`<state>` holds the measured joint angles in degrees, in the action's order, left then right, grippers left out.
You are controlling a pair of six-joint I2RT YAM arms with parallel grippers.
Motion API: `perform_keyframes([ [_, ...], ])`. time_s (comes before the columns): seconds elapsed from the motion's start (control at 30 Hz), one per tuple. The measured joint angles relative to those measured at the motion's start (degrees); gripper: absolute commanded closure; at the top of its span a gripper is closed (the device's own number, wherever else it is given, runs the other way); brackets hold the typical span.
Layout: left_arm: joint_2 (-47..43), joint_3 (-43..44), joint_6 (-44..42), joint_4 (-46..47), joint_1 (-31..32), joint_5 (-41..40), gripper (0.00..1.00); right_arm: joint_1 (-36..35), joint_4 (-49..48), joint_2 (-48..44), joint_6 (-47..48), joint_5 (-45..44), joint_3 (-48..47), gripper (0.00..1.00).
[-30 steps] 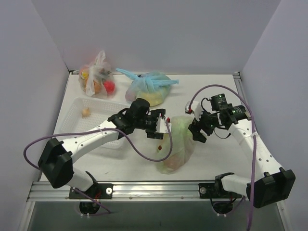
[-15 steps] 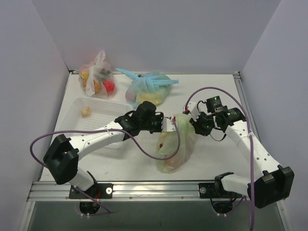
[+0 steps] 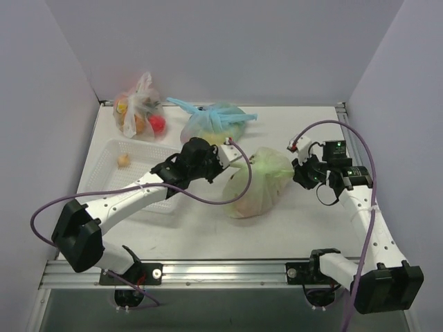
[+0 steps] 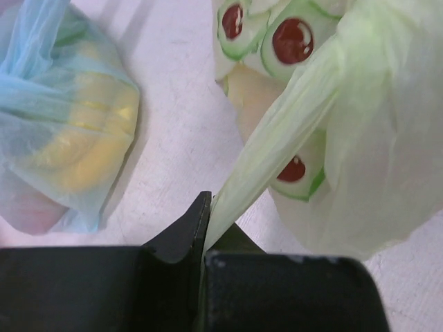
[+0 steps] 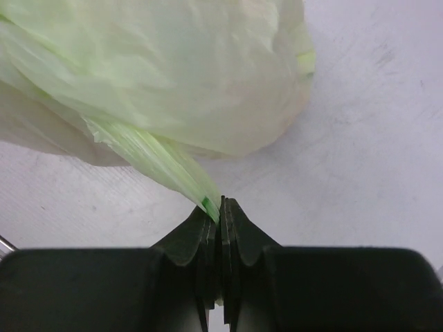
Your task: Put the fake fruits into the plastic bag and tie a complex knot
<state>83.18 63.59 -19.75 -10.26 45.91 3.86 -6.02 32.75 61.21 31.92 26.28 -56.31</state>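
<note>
pale green plastic bag [image 3: 259, 183], light blue bag [image 3: 214, 129]

A high camera looks steeply down over the whole table [image 3: 304, 228]. Two wrist cameras sit very close, facing the bag [image 3: 259, 181] from opposite sides; it lies mid-frame in the high view.

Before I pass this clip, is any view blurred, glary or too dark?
Top external: evenly lit, sharp, only soft shadows. Left wrist: the green bag is slightly soft; the left hand is an underexposed black mass. Right wrist: bag slightly soft, table grain crisp, no glare.
</note>
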Motion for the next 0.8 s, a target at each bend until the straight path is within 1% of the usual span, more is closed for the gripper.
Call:
perform_keyframes([
  [0.07, -2.3, -2.9, 1.3, 0.6, -3.4, 2.6, 1.0, 4.1, -0.9, -0.6, 1.7, 3.6, 2.2, 1.0],
  [0.17, -3.7, -6.7, 1.7, 1.0, -6.7, 6.1, 1.0, 9.4, -1.8, 0.5, 4.1, 9.4, 5.4, 1.0],
  [0.27, -3.6, -9.7, 1.6, 1.6, -7.5, 8.9, 1.0, 13.6, -2.0, 4.0, 5.9, 13.9, 7.9, 1.0],
  [0.37, -3.5, -11.0, 1.4, 1.8, -7.6, 10.3, 1.0, 14.9, -1.9, 6.7, 6.8, 15.4, 8.9, 1.0],
  [0.63, -0.2, -9.5, 2.7, 2.1, -8.7, 10.6, 1.0, 15.3, -2.1, 8.0, 7.4, 16.2, 8.8, 1.0],
  [0.7, 0.5, -7.2, 3.1, 1.1, -8.8, 10.6, 1.0, 15.8, -1.1, 8.2, 6.8, 16.1, 7.2, 1.0],
  [0.8, 1.5, -1.6, 3.1, -0.1, -9.2, 10.6, 1.0, 16.8, -0.5, 8.4, 5.7, 16.1, 2.2, 1.0],
])
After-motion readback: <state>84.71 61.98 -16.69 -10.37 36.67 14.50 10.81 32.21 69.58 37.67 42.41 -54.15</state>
